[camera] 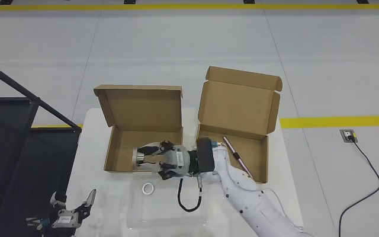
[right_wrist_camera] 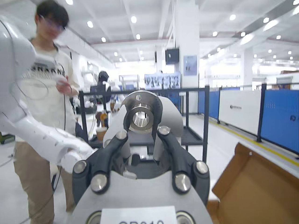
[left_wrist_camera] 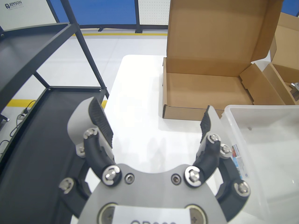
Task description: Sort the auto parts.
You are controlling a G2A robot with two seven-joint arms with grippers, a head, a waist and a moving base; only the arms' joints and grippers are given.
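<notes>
Nearest, found the left hand [left_wrist_camera: 151, 113] spread open and empty, above the edge of the white desk [left_wrist_camera: 135, 89] and just beside a clear plastic bin [left_wrist_camera: 257, 108]. Noted a small white ring [camera: 148, 188] lying in that bin. Spotted a small printed sticker [left_wrist_camera: 237, 155] on the bin wall, too small to read.

Further on, found the right hand [camera: 151, 157] clamped on a silver flanged metal sleeve [camera: 138, 157], held on its side above the floor of the left brown cardboard box [camera: 142, 109], lid up. Could not judge contact between sleeve and cardboard. Beside it, saw a second open brown cardboard box [camera: 237, 106] with a thin dark rod [camera: 237, 155] lying inside.

Judged the step as the drop-off of the sleeve into the left box, with the sorting partway done: rod already boxed, ring not yet. Judged the next move to call for lowering the sleeve close to the box floor, parting the jaws, then lifting clear without catching the front wall.

Farthest, spotted dark logo print on blue partition panels [left_wrist_camera: 105, 1]; left it unread.
</notes>
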